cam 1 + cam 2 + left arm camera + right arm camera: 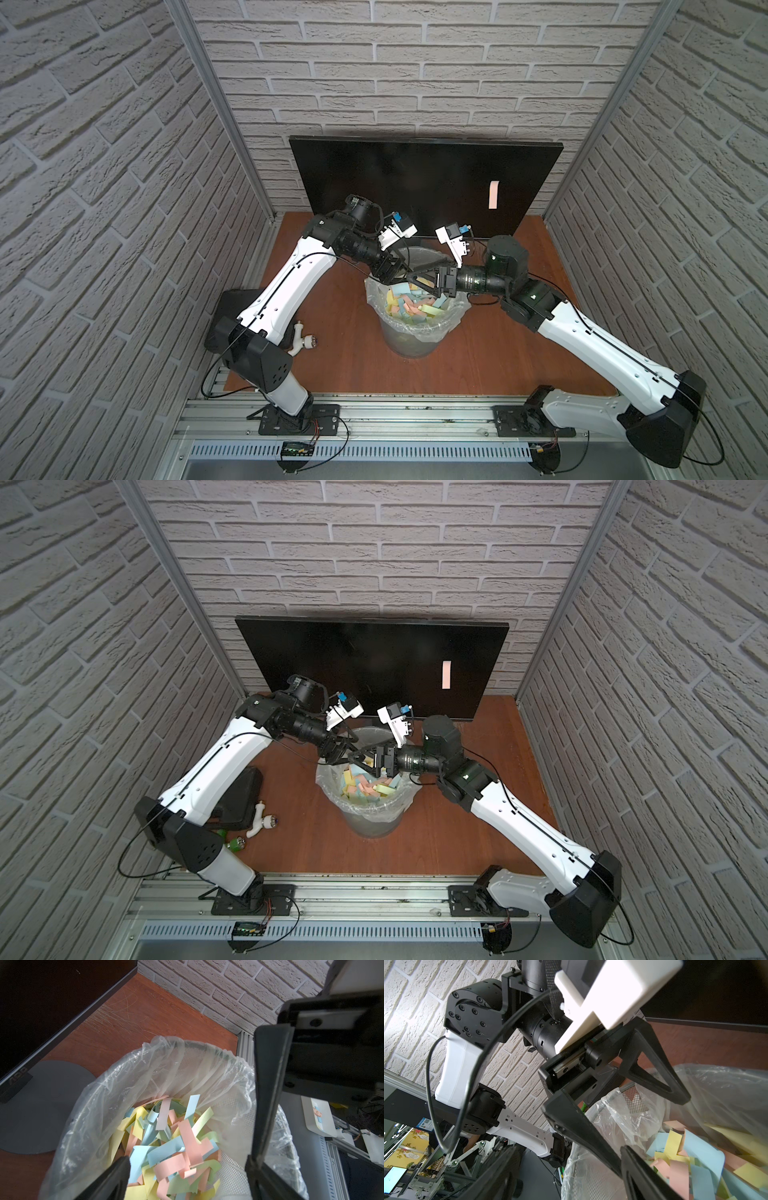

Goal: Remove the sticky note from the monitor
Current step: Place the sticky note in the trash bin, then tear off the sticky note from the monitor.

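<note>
The monitor (399, 178) is a wide black panel that stands in front of the back brick wall. A pale pink sticky note (493, 194) sticks upright on the right part of its dark screen, also shown in a top view (446, 674). Both grippers hover close together over the bin (409, 345), well left of and below the note. My left gripper (187, 1169) is open, with only the bin's loose notes beneath it. Facing it, my right gripper (571, 1174) is open too, and nothing lies between its fingers.
The mesh bin has a clear plastic liner (124, 1084) and holds several pink, blue, yellow and green paper notes (187, 1138). The monitor's round grey foot (41, 1105) stands beside it. A black slab (235, 307) and a white fitting (301, 338) lie by the left arm.
</note>
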